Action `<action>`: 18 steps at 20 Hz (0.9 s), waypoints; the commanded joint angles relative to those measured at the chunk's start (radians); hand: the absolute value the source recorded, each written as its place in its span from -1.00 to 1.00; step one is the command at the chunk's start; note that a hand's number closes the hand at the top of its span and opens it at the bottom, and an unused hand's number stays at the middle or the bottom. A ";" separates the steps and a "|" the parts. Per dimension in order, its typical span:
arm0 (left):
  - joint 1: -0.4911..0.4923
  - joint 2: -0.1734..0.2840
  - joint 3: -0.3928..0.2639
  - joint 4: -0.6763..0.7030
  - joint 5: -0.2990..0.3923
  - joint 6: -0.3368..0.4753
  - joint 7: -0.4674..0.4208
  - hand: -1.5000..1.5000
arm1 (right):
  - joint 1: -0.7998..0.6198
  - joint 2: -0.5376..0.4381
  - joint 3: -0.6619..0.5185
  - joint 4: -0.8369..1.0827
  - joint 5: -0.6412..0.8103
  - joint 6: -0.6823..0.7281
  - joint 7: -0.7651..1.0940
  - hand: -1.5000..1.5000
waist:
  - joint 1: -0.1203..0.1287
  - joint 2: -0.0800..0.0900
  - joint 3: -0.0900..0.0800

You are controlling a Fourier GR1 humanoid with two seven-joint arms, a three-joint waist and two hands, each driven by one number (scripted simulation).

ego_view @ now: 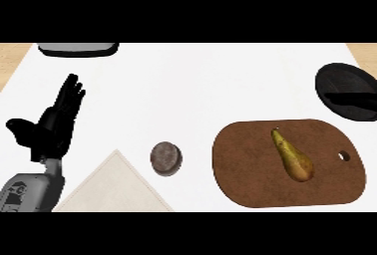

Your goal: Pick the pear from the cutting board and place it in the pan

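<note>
Fingers of the left hand (55, 119) are straight and open, resting at the counter's (199, 84) left. The right hand partly shows. Pear (291, 156) lies on the board (250, 174), ungrasped; next, a reach and lift to the pan (346, 89) nearby.

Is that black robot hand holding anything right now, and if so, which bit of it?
Nothing is held. The left robot hand is open with fingers straight, resting at the left of the counter. The pear lies untouched on the cutting board. The right robot hand is partly in view.
</note>
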 commanded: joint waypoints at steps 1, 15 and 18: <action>-0.028 0.005 0.036 0.061 0.003 -0.032 -0.011 0.00 | 0.036 0.087 0.027 0.000 0.147 -0.029 0.000 -1.00 | 0.000 0.002 0.000; -0.038 -0.030 0.035 -0.027 -0.033 -0.042 0.074 0.00 | 0.007 0.152 0.105 0.091 0.411 0.055 -0.184 -1.00 | 0.007 0.002 0.001; -0.042 -0.022 0.077 0.040 -0.030 -0.070 0.012 0.00 | 0.067 0.190 0.102 -0.026 0.394 0.059 -0.092 -1.00 | -0.002 0.001 0.000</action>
